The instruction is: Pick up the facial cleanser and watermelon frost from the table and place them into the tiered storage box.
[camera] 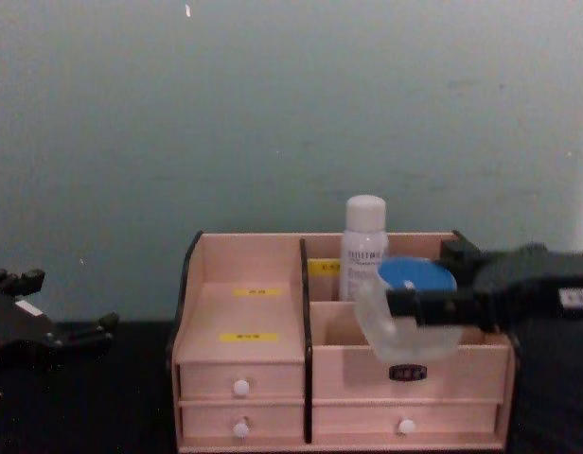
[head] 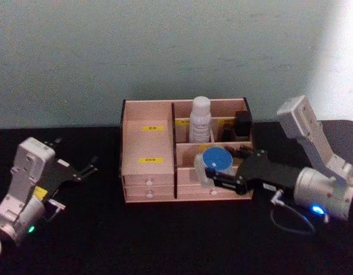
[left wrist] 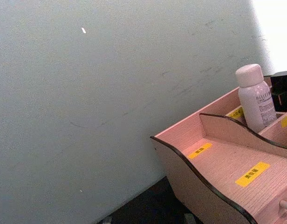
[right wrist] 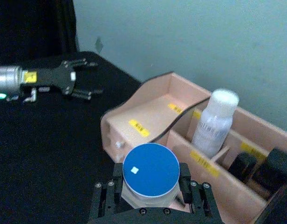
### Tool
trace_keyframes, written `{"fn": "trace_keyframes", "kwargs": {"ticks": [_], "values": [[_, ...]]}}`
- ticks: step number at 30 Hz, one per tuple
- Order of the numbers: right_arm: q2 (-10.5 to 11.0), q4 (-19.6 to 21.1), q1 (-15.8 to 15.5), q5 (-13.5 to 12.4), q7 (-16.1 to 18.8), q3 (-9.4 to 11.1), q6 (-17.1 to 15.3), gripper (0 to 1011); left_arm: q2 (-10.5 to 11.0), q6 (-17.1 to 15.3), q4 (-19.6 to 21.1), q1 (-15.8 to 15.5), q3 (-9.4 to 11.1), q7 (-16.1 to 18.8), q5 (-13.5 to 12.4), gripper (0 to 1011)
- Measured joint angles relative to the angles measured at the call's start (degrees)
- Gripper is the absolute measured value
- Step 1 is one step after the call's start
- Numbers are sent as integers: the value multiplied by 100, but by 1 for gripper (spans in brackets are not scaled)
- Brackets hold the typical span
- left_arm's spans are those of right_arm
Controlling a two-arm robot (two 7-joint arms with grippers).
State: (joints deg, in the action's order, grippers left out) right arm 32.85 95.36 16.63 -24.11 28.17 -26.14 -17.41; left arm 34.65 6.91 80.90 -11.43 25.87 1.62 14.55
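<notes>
Over the tiered storage box (head: 148, 172), right tool (head: 213, 178) grips watermelon frost (head: 217, 158) upright, lid up

One bottle (head: 200, 120), one jar (head: 216, 159), one organizer (head: 146, 169)

The lower part of the facial cleanser (head: 200, 117) is hidden behind the inner walls of the tiered storage box (head: 148, 172), and the dark print on its label is too small to read. The writing on the yellow labels (head: 153, 128) is too small as well. The right gripper (head: 214, 176) covers the sides of the watermelon frost (head: 218, 158), so I cannot tell if its bottom touches the box. The dark things (head: 241, 125) in the far right compartment are too dim to identify. In the chest view the left edge cuts off the left gripper (camera: 71, 300). In the left wrist view the box runs out of the frame.
</notes>
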Motion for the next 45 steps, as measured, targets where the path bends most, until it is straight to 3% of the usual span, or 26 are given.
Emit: {"fn": "trace_keyframes", "kwargs": {"ticks": [14,25,37,45], "values": [[-654,-1076,1209,219,164,-428,148,717,0,0,0,0,0,0,0,1001],[-1393,-2271,2081,338,366,-779,353,717,0,0,0,0,0,0,0,1001],[-2029,-3338,2611,428,492,-1012,584,717,0,0,0,0,0,0,0,1001],[-2279,-3887,2795,515,493,-1058,615,717,0,0,0,0,0,0,0,1001]]}}
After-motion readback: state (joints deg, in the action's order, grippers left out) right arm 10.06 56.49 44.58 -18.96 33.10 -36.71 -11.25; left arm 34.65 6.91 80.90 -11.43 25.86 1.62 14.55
